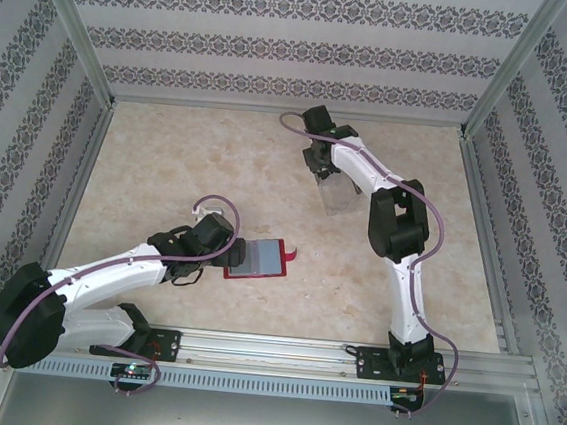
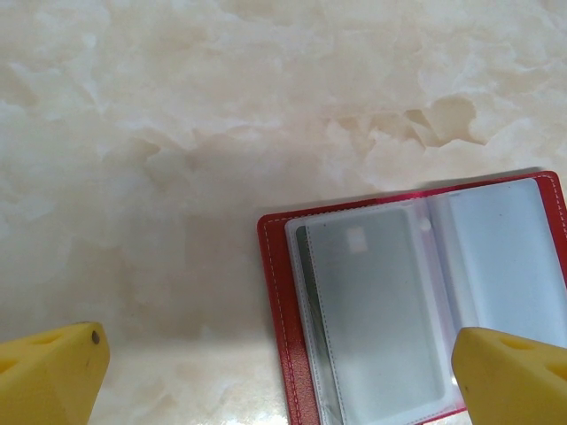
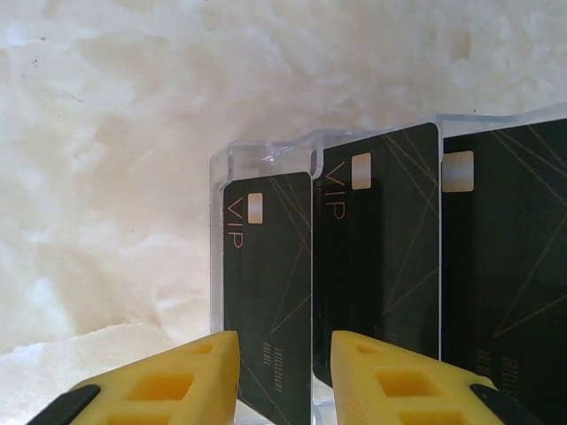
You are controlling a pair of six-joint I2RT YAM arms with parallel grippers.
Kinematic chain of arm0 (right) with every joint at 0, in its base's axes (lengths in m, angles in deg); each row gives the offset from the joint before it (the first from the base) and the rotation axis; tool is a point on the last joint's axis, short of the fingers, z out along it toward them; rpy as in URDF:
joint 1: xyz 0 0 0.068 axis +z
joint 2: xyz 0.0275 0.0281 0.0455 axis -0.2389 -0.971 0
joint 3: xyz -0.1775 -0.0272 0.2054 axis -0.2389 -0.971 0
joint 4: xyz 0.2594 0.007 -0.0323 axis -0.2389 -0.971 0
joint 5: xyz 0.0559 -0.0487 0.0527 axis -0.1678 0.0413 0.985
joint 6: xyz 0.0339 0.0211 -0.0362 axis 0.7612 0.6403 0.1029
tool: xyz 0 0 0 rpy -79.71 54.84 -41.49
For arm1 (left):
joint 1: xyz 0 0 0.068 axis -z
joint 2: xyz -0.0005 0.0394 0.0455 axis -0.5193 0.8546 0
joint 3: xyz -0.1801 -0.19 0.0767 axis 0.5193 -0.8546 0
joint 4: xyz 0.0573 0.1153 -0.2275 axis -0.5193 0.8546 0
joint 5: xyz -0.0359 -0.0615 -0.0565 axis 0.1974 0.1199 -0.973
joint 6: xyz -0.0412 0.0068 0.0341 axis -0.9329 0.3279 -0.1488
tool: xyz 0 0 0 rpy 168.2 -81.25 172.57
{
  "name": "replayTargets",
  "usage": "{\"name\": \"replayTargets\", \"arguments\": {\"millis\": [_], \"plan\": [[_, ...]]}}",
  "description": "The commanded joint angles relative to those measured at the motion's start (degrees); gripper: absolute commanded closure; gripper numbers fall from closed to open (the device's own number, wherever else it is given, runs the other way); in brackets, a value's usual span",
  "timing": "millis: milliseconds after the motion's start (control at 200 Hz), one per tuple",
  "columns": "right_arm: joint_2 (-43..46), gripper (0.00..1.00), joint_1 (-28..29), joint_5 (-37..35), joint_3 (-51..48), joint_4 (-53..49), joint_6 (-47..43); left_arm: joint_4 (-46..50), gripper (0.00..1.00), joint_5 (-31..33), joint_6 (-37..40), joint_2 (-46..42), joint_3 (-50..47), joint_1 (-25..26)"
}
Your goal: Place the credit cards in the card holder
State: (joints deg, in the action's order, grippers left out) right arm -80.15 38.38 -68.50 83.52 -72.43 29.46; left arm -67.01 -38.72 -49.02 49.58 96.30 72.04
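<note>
Card holder (image 2: pixel 273 292), lower right of left wrist view: red cover, pale stitching, grey-blue frosted sleeves. Credit cards (image 3: pixel 266 292): black, thin gold diagonal lines, gold "VIP" lettering, pale chip square. Stand (image 3: pixel 215 230): clear, colourless. Table (image 2: pixel 177 133): cream marble, beige veining. Right gripper (image 3: pixel 279 354) fingers (image 3: pixel 168 385) yellow; left gripper (image 2: pixel 279 336) fingers (image 2: pixel 53 376) yellow too. Arms (image 1: pixel 107 276): white, black joints. Walls (image 1: pixel 279 46): white, dark floral stripe bands.

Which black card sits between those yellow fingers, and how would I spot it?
On the marbled table, find the clear plastic stand at the right gripper. Three black VIP cards stand stepped in it. Yours is the front card, leftmost and lowest in the wrist view, unlike the two higher ones behind.
</note>
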Motion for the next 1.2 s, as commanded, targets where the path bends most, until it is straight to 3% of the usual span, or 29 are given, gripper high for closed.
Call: {"name": "replayTargets", "arguments": {"millis": [0, 615, 1194], "plan": [[1.22, 0.66, 0.82, -1.88, 0.88, -0.02, -0.64, -0.20, 0.00, 0.36, 0.36, 0.24, -0.39, -0.72], [-4.57, 0.66, 1.19, -2.27, 4.38, -2.84, -1.22, -0.36, 0.00, 0.71, 0.49, -0.29, -0.41, -0.73], [-4.05, 0.72, 1.55, -0.88, 5.20, -3.28, -0.04, -0.53, 0.00, 0.80, 0.42, -0.59, -0.82, -0.75]]}}
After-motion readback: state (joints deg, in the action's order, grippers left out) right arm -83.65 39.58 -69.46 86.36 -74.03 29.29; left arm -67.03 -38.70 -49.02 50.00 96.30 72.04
